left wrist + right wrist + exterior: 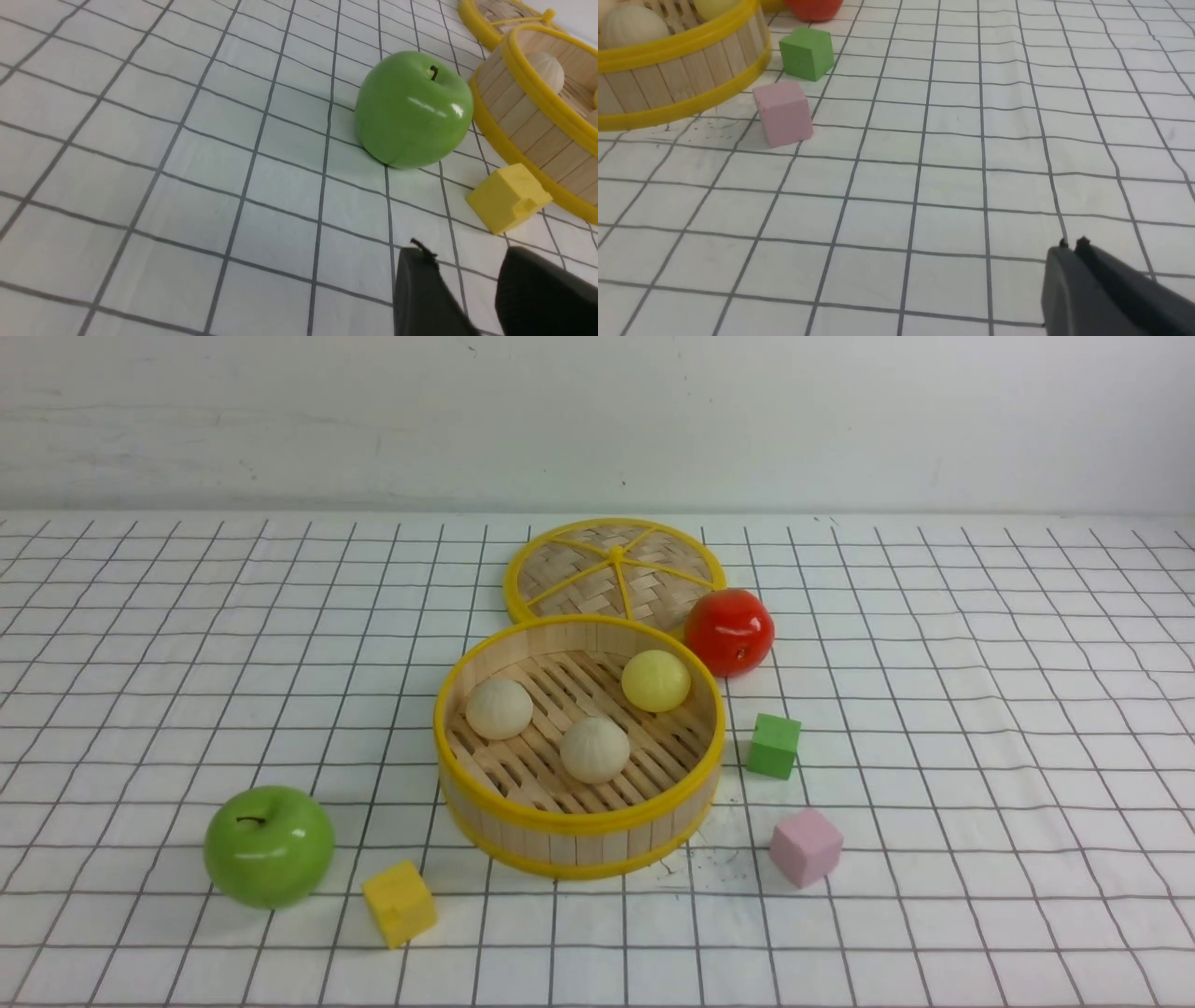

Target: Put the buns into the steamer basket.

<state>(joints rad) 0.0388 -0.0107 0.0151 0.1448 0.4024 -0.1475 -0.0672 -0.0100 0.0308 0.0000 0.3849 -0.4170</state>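
Observation:
The round wooden steamer basket (579, 821) with yellow rims stands mid-table. Three buns lie on its slatted floor: a beige one (499, 707) at the left, a second beige one (595, 749) toward the front, and a pale yellow one (656, 680) at the back right. Neither arm shows in the front view. In the left wrist view my left gripper (467, 254) hovers open over bare cloth, short of the basket wall (528, 126), with nothing between its fingers. My right gripper (1071, 245) is shut and empty, well away from the basket (677, 70).
A green apple (269, 846) and a yellow cube (399, 902) lie front left of the basket. A green cube (773, 745) and a pink cube (806, 846) sit to its right. A red fruit (729, 631) and the woven lid (613, 569) are behind it.

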